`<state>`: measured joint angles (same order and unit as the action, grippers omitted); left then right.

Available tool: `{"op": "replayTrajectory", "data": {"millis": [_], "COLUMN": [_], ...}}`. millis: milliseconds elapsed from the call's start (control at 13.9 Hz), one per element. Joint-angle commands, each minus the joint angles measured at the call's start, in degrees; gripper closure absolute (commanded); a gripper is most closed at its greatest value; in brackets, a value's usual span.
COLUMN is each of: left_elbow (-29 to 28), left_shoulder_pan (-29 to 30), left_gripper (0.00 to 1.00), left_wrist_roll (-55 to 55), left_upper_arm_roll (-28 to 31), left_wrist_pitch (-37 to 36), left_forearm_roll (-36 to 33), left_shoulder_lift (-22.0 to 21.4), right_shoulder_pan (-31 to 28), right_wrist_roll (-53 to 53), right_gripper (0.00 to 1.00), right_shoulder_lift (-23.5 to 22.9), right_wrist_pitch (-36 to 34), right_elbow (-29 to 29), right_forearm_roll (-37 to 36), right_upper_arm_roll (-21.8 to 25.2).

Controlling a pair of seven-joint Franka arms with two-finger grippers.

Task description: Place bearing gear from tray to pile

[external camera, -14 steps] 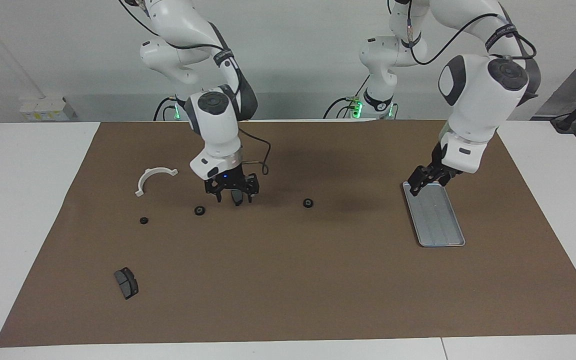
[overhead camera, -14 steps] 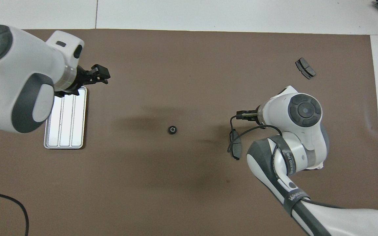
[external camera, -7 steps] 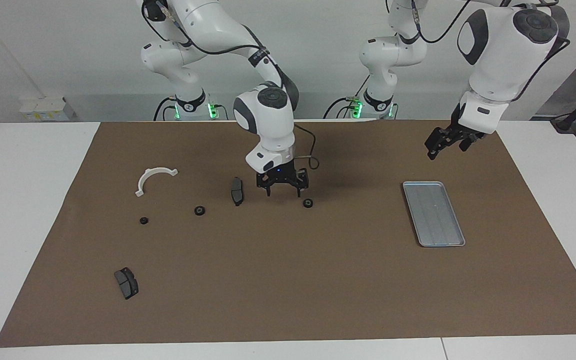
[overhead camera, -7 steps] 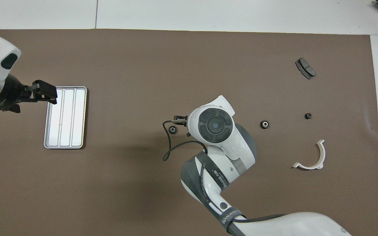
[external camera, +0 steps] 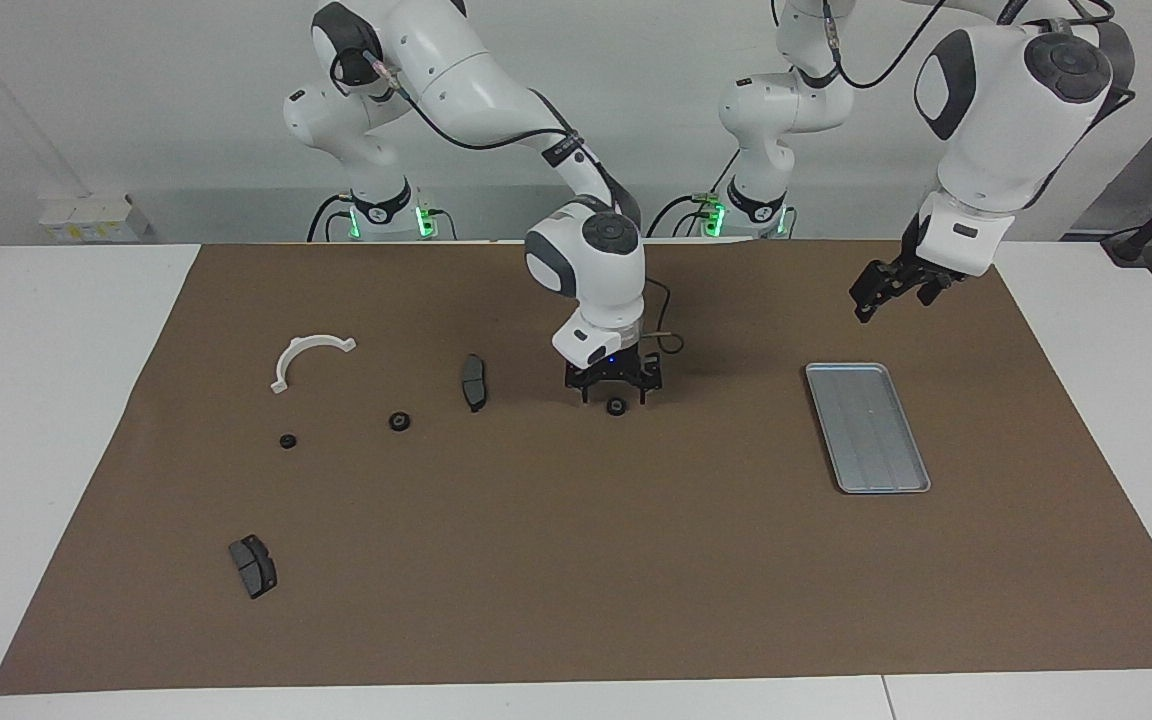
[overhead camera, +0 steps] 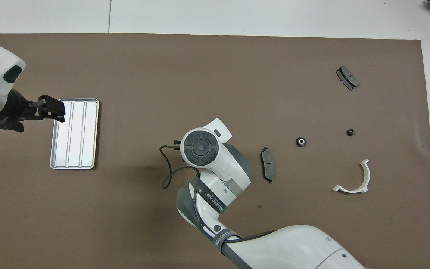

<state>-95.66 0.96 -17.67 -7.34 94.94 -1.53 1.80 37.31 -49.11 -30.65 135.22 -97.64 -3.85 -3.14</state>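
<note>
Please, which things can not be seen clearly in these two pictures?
- Bearing gear at mid-table: hidden under the right arm's wrist in the overhead view.
- Right gripper: its fingertips straddle that gear in the facing view; contact cannot be told.
- Left gripper: overlaps the tray from overhead.
</note>
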Motion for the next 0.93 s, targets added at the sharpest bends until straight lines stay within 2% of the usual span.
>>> {"op": "replayTrajectory", "data": {"millis": [0, 144, 288, 360, 503, 575, 647, 719, 863], "left_elbow": [-1.7, -1.8, -1.9, -2.0, -2.0, -2.0, -2.0, -2.0, -2.0], "left_shoulder_pan": [0.6, 0.6, 0.7, 0.7, 0.8, 0.8, 0.8, 0.8, 0.8], "left_gripper": [0.00, 0.00, 0.00, 0.00, 0.00, 0.00, 0.00, 0.00, 0.00], "left_wrist_roll": [0.8, 0.9, 2.4, 6.8, 14.4, 14.5, 14.4, 14.3, 14.3], "left_upper_arm_roll": [-0.6, -0.6, -0.7, -0.6, -0.5, -0.5, -0.5, -0.5, -0.5], "left_wrist_pitch": [1.2, 1.5, 2.4, 2.7, 3.0, 3.0, 3.0, 3.0, 2.8], "left_forearm_roll": [-0.6, -0.6, -0.4, -0.5, -0.4, -0.4, -0.4, -0.4, -0.4], "left_shoulder_lift": [-1.4, -1.4, -1.4, -1.4, -1.4, -1.4, -1.4, -1.4, -1.4], "right_shoulder_pan": [0.0, -0.1, -0.1, 0.0, -0.1, 0.0, -0.3, -0.6, -2.0], "right_wrist_roll": [-1.5, -1.4, -1.5, -1.6, -1.6, -1.7, -1.7, -1.6, -0.9], "right_gripper": [0.30, 0.41, 0.42, 0.44, 0.62, 0.74, 0.90, 1.00, 1.00], "right_shoulder_lift": [-0.5, -0.5, -0.5, -0.5, -0.5, -0.4, -0.4, -0.3, 0.5], "right_wrist_pitch": [0.4, 0.4, 0.6, 2.1, 2.0, 1.5, 1.2, 1.1, 0.8], "right_elbow": [0.7, 0.6, 0.2, -0.8, -1.0, -0.5, -0.4, -0.4, -0.5], "right_forearm_roll": [-1.2, -1.2, -1.2, -1.2, -1.1, -1.1, -1.2, -1.2, -1.5], "right_upper_arm_roll": [0.2, 0.2, 0.1, 0.2, 0.2, 0.2, 0.2, 0.5, 0.9]}}
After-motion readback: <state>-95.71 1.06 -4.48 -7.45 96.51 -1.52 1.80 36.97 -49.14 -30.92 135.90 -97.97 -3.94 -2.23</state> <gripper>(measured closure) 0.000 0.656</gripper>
